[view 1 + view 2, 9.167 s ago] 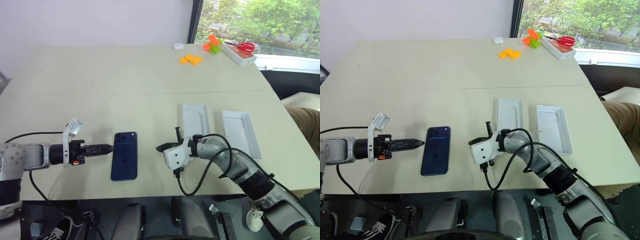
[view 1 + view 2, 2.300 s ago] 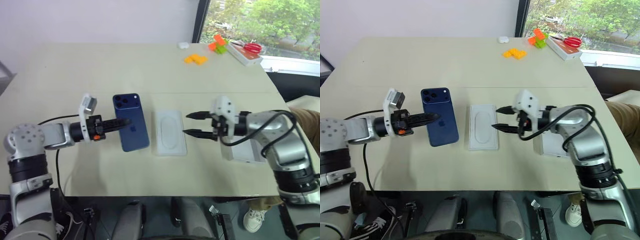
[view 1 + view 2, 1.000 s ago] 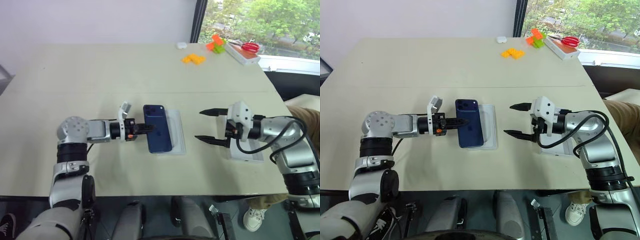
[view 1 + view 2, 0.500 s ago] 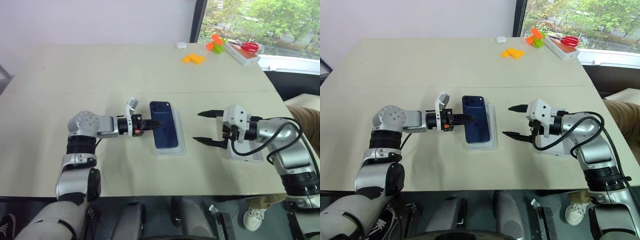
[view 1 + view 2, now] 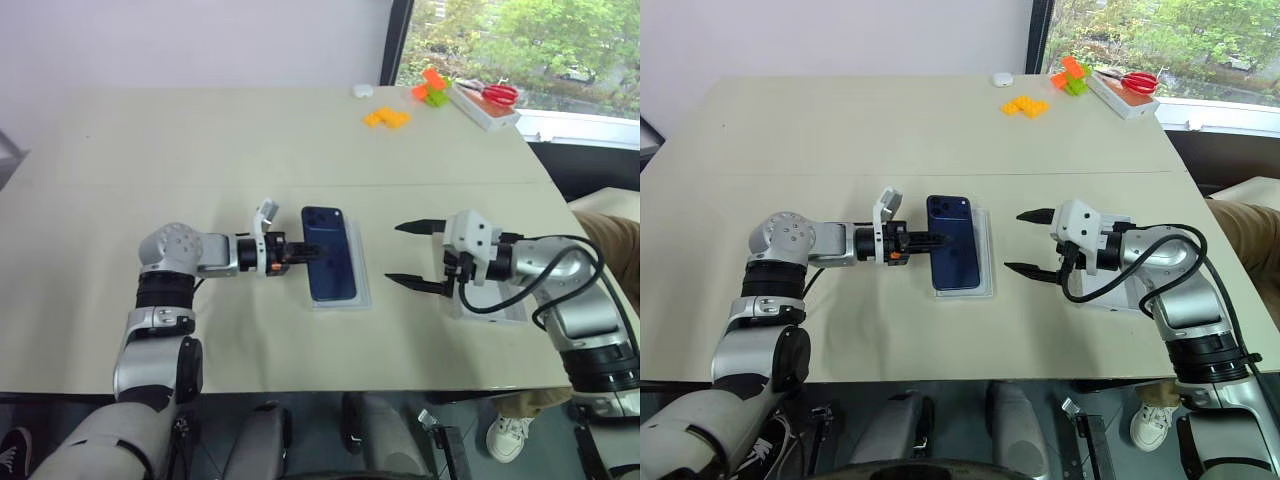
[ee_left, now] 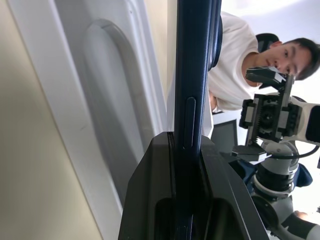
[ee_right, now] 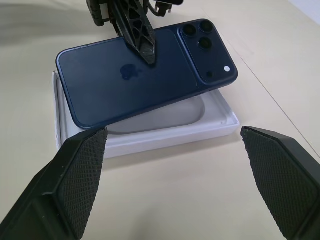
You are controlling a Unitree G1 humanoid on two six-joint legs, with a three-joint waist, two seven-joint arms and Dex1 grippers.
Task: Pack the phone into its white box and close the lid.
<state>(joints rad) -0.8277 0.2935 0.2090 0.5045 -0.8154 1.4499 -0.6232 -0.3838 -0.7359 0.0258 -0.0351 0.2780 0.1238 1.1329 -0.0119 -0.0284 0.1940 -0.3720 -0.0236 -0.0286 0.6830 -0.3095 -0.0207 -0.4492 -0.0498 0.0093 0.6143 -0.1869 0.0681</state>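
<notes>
One gripper, the left (image 5: 300,252), clamps the phone (image 5: 330,252) over the white box (image 5: 353,290) for lowering; right gripper (image 5: 411,255) gapes nearby.

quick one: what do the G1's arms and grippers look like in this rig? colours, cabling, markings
Silver-grey jointed arms with black bands and round shoulder caps. Loose black cables loop along both. The left gripper has slim black fingers on a black wrist with an orange mark and a small white camera bracket. The right gripper has a white housing; its finger pads are cross-hatched black.
</notes>
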